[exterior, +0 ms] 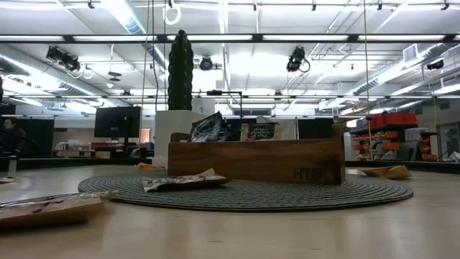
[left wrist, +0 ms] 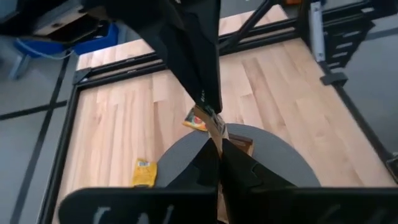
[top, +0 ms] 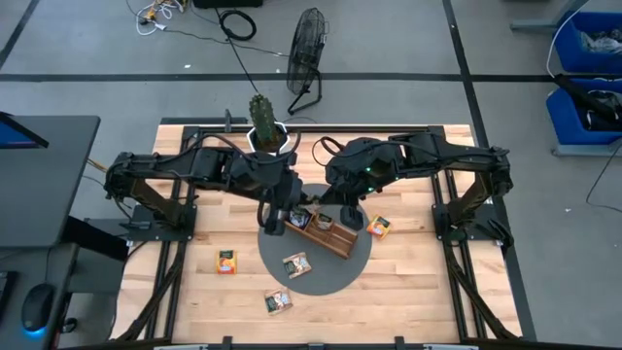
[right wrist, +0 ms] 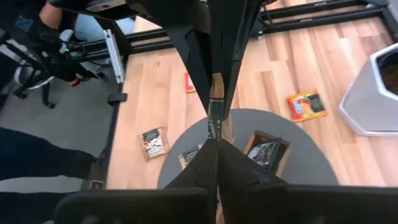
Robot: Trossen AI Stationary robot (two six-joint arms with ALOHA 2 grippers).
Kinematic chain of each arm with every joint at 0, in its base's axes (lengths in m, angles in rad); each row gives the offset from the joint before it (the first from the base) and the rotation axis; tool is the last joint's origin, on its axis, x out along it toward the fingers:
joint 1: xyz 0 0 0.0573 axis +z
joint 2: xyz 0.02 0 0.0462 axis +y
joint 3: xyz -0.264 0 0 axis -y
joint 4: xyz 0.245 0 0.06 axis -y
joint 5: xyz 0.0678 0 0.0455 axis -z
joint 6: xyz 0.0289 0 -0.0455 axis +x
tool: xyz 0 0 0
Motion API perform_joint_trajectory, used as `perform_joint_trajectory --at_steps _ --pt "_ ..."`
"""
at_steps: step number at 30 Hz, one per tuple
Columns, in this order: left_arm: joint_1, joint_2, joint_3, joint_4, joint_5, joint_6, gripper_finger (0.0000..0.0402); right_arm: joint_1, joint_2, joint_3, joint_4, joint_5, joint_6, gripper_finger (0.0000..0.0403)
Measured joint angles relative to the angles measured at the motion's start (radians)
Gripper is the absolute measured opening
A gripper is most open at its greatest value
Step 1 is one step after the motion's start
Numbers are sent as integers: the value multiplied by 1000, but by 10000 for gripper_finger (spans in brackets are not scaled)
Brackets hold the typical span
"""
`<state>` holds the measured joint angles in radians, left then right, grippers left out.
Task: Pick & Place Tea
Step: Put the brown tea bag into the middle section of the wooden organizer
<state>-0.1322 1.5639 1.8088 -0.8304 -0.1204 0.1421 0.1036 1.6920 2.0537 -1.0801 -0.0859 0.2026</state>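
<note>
**Tea Sorting: Partly Complete, Loose Packets Remaining**

The round grey mat [top: 321, 277] is the landmark. The wooden tray [top: 326, 236] lies on it, toward the far side.

The left gripper [top: 273, 222] hangs above the tray's left end, fingers pressed together; a thin packet edge shows at its fingertips. The right gripper [top: 348, 216] hangs close beside the left one, also clenched; a thin packet edge appears at its fingertips in the right wrist view, but a grasp cannot be confirmed.

Tray contents: at least two packets stand in its compartments, one dark [exterior: 210, 128] and one pale [exterior: 263, 131].

Remaining, by judgement: five packets lie outside the tray. One [top: 296, 264] lies on the mat. One orange [top: 378, 227] lies just right of the mat, one orange [top: 226, 262] to its left, one orange near the plant, one [top: 278, 301] just in front.
</note>
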Motion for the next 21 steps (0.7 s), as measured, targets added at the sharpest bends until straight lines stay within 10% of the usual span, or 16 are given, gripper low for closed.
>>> perform_joint_trajectory --at_steps 21 --pt "-7 -128 1 -355 -337 -239 103 -23 78 -98 -90 -5 80 0"
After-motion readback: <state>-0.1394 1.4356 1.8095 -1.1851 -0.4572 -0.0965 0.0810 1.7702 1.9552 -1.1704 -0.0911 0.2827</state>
